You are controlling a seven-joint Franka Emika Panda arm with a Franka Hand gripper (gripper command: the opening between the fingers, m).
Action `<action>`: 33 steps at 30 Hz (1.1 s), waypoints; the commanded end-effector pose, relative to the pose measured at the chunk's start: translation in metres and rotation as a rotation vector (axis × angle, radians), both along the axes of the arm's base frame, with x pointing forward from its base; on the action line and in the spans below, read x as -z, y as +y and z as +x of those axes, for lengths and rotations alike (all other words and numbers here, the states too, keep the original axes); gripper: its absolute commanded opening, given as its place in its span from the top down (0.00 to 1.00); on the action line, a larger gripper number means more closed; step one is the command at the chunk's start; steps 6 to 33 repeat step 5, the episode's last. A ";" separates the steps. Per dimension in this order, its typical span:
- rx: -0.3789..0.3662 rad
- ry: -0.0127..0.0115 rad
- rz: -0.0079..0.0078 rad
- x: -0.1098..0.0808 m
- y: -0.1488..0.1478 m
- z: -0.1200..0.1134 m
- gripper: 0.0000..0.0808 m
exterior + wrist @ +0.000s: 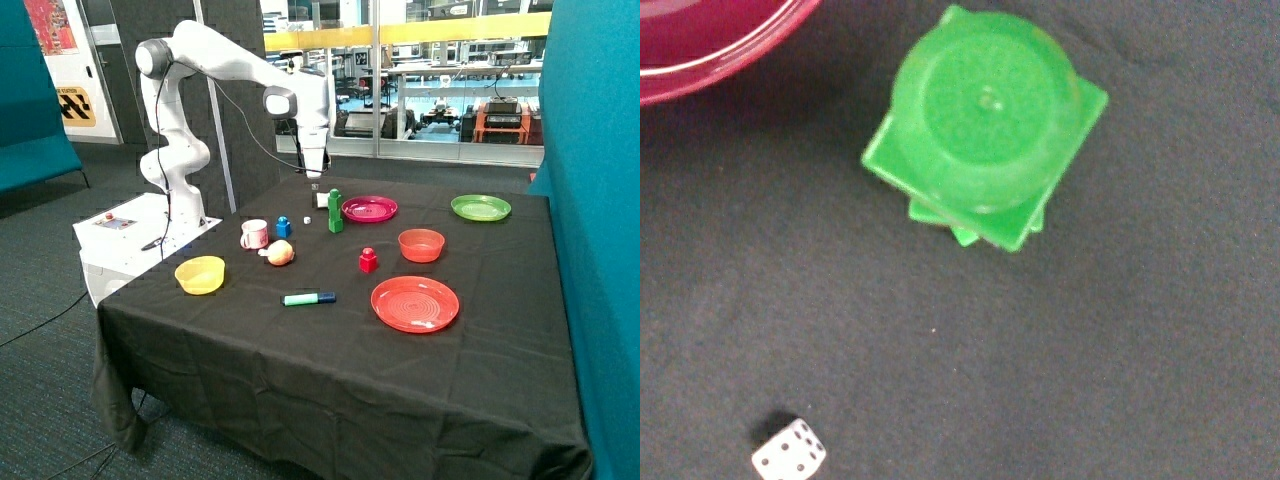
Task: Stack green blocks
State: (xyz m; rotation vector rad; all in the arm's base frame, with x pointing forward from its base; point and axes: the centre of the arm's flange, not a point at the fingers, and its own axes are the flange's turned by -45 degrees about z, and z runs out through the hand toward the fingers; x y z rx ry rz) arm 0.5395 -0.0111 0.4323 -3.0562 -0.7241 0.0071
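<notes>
Green blocks (334, 211) stacked on black table (330, 350).
I cannot tell the state of my gripper (314, 184); it hangs at their 10 o'clock, office glass behind.

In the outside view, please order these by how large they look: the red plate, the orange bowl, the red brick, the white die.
Largest to smallest, as they look:
1. red plate
2. orange bowl
3. red brick
4. white die
The plate is nearest the camera, which adds to its apparent size, but the differences are plain enough.
</notes>
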 end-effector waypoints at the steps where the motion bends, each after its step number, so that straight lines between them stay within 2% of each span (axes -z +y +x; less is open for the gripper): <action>1: -0.002 -0.0046 0.0003 0.005 -0.004 -0.001 0.02; 33: -0.014 -0.0046 0.0003 0.006 0.000 0.000 0.01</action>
